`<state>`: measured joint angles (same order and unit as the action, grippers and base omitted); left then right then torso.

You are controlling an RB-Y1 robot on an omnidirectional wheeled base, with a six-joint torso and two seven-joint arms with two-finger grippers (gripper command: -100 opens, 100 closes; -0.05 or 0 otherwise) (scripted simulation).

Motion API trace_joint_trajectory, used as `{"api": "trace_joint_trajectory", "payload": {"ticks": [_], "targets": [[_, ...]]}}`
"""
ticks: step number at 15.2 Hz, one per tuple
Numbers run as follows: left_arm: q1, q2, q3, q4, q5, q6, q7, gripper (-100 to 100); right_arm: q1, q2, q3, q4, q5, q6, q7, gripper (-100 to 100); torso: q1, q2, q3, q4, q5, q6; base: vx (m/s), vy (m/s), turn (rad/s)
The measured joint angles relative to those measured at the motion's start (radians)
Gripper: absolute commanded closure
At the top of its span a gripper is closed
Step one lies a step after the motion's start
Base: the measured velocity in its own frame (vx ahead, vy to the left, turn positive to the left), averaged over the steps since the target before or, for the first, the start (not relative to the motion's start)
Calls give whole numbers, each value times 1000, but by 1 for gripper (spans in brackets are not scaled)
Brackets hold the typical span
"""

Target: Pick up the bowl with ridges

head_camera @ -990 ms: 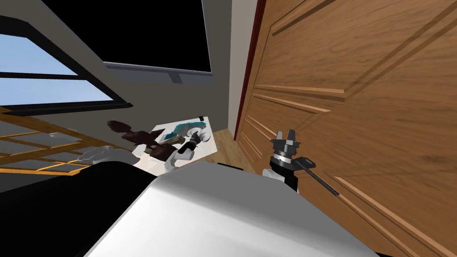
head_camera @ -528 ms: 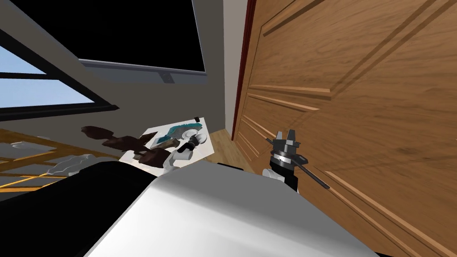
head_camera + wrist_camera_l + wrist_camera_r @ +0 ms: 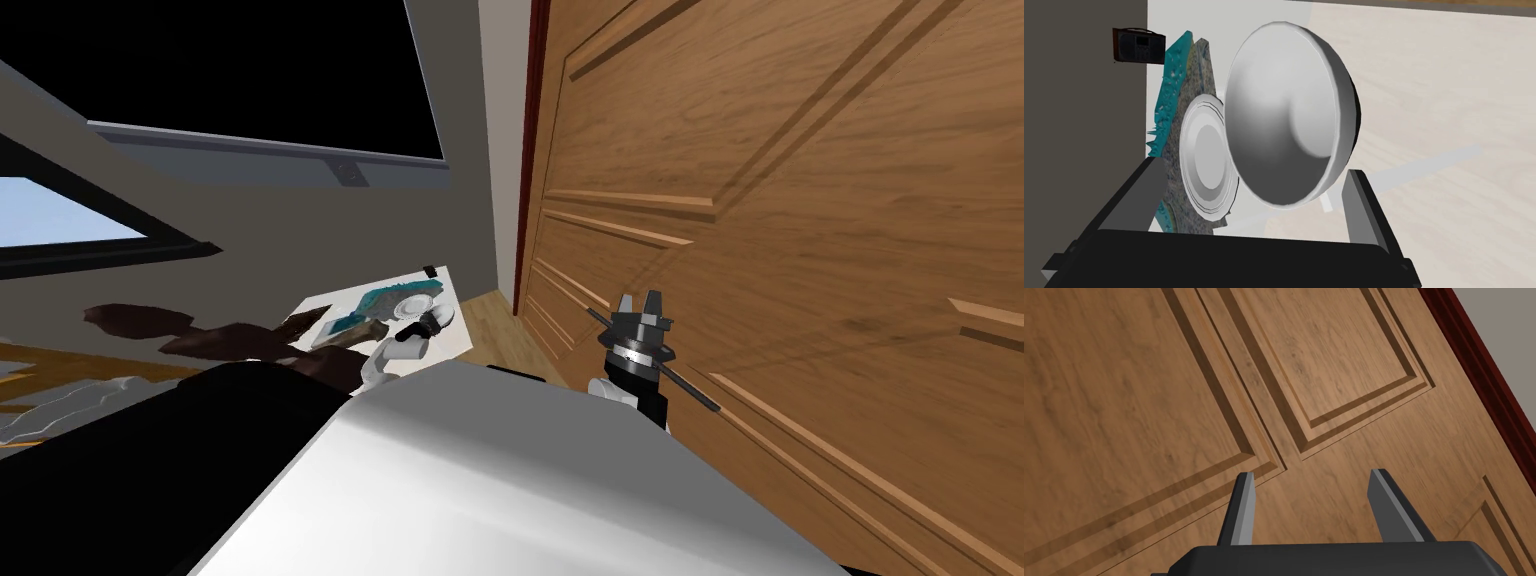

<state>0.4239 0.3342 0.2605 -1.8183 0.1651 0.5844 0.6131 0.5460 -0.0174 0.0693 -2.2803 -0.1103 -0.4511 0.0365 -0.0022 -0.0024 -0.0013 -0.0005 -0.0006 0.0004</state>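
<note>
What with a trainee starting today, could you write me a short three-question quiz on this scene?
1. True or false: the right gripper holds a cup.
2. What does the right gripper face? A) a window B) a wooden door C) a shelf
3. Fill in: the left gripper has its open jaws either side of a white ___.
Key: 1 false; 2 B; 3 bowl.

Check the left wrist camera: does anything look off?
The bowl at the left tool is tilted and looks smooth; the ridged dish lies beside it on the teal mat.
</note>
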Motion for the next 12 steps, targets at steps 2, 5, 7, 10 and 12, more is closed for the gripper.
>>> {"api": "trace_joint_trajectory", "payload": {"ticks": [2,5,7,10,12], "targets": [[-4,-1,12,18,1,49,24,-100,0,0,0,0,0,0,0,0,0,-1,0,0,0,0,66,-16,-141],[-12,-6,27,50,-2,115,57,-100,0,0,0,0,0,0,0,0,1,-1,-1,0,0,0,69,-7,-151],[-11,-6,38,71,2,154,78,-100,0,0,0,0,0,0,0,0,1,-1,-1,0,0,0,70,-3,-136],[-10,-5,55,94,9,214,107,-100,0,0,0,0,0,0,0,0,2,-1,-1,0,1,0,61,15,-107],[-15,-9,63,115,6,249,125,-100,0,0,0,0,0,0,0,0,3,0,0,0,1,0,60,21,-121]]}}
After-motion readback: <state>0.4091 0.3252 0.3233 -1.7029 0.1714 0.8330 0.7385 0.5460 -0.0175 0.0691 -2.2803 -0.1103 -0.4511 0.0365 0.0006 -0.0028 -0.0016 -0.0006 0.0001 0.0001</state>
